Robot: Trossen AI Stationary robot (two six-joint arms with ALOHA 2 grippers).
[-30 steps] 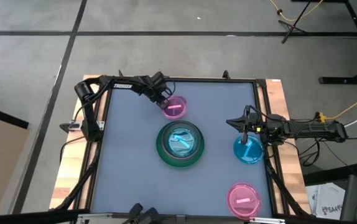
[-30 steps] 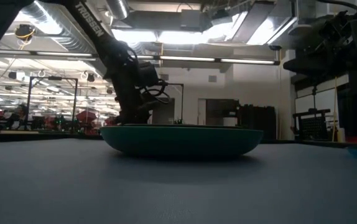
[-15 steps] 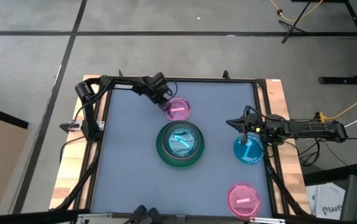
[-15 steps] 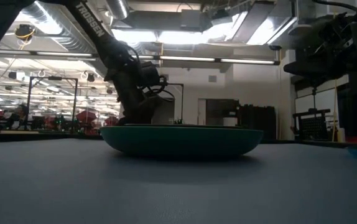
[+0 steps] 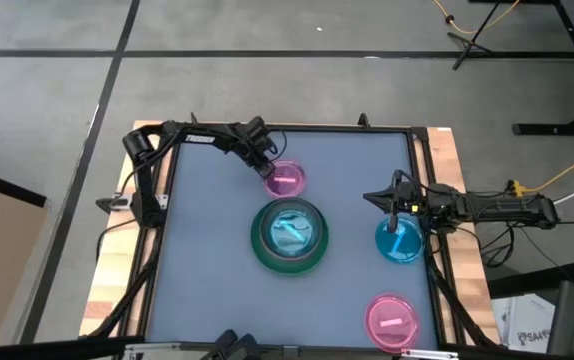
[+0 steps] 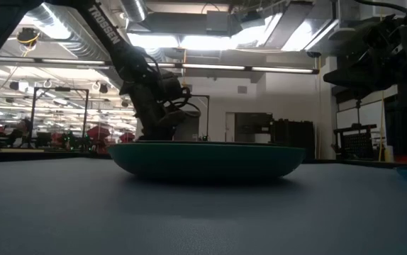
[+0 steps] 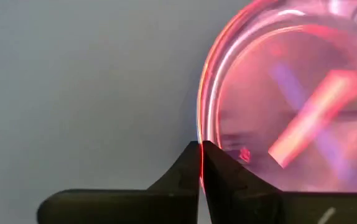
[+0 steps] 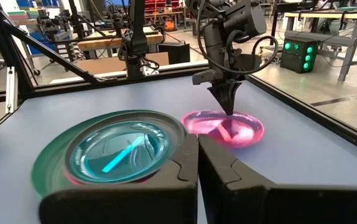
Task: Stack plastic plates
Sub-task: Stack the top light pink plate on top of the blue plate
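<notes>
**Right wrist view: stack and pink plate**

Own fingers (image 8: 197, 163) together, low in the foreground. Past them, green plate (image 8: 51, 163) holding a translucent blue plate (image 8: 117, 151), pink rim showing beneath. Beside it a magenta plate (image 8: 223, 127), left gripper (image 8: 231, 107) pinching its far rim. Grey table (image 8: 303, 155); workshop benches behind.

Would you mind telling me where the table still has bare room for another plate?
The widest bare patch lies left of the large dark green plate stack, down to the near edge. It is tighter between that stack, the translucent magenta plate pinched by the left gripper, and the translucent blue plate under the right gripper.
</notes>
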